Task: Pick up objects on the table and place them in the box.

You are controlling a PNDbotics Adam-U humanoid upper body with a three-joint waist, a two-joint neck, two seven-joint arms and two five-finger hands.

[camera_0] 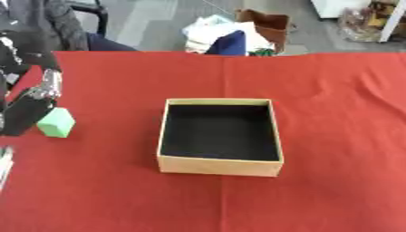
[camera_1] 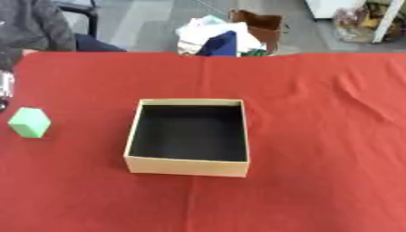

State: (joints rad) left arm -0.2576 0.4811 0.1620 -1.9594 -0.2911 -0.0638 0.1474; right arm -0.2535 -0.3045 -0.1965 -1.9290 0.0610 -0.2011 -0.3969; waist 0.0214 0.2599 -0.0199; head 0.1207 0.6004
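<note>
The bench (camera_0: 333, 113), under its red cloth, carried an open box (camera_0: 220, 166) at centre, nothing inside it. The left robot hand (camera_0: 28, 111) hung at nine o'clock, in the air well short of the green cube (camera_1: 29, 122); whether its fingers were apart or together, I could not tell. I'd have it straddle the cube squarely, close, then lift clear of the box's rim.

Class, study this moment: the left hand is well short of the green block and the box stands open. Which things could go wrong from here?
1. The left hand is still well away from the green block, which lies near the table's left edge; a nudge might push it off.
2. The box has raised walls; a block carried low could catch the near-left wall and shift the box.
</note>
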